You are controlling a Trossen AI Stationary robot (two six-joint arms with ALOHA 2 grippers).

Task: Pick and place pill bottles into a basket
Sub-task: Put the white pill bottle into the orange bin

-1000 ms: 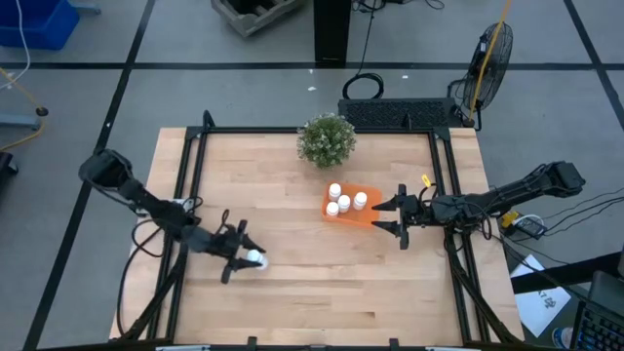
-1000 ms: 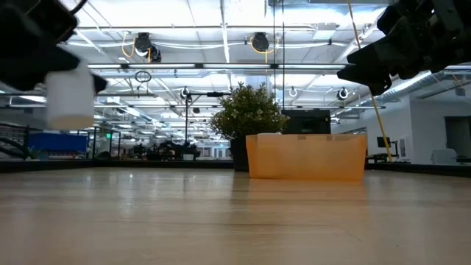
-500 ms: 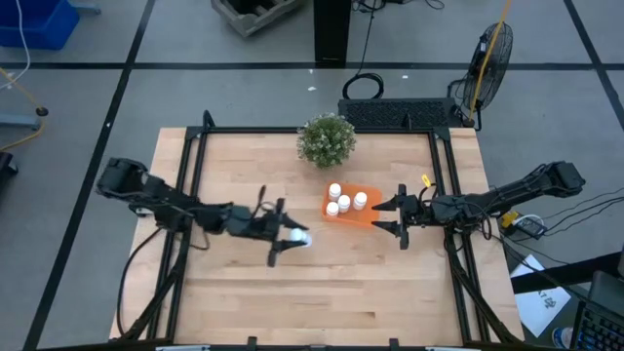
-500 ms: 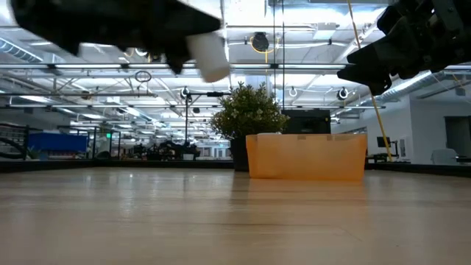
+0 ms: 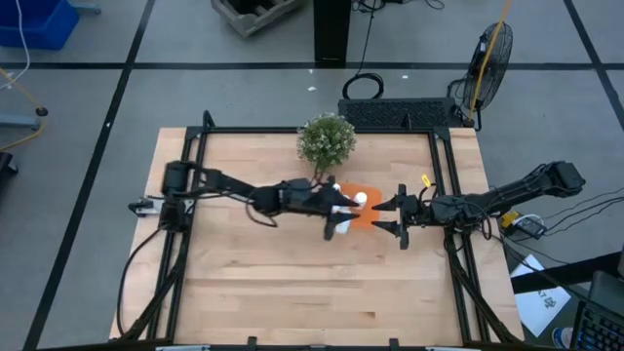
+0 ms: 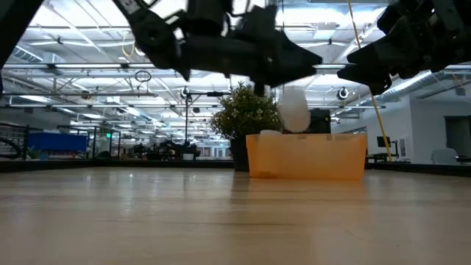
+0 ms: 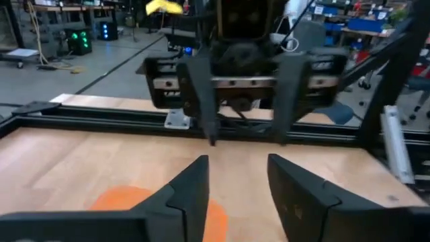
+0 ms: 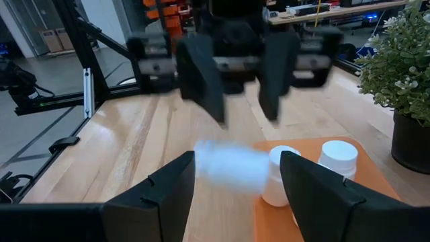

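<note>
Left gripper (image 5: 338, 211) jaws part-open over the orange basket (image 5: 365, 218) at frame centre, fifth pill bottle (image 6: 294, 110) dropping free toward it, four bottles (image 5: 360, 199) already inside; right gripper (image 5: 387, 216) waits open beside it; next: retract.

This was a robotics lab set in a large industrial hall. A wooden desk (image 5: 292, 283) sat in a black metal frame (image 5: 190, 156) on a grey concrete floor (image 5: 88, 97) marked with dark lines. Cables (image 5: 366, 86) ran across the floor to a black post (image 5: 331, 29), with a standing fan (image 5: 492, 49) close by. Level with the desktop, the hall behind showed exposed ceiling trusses (image 6: 110, 66), rows of strip lights (image 6: 169, 22) and distant workbenches and equipment (image 6: 66, 143).
</note>
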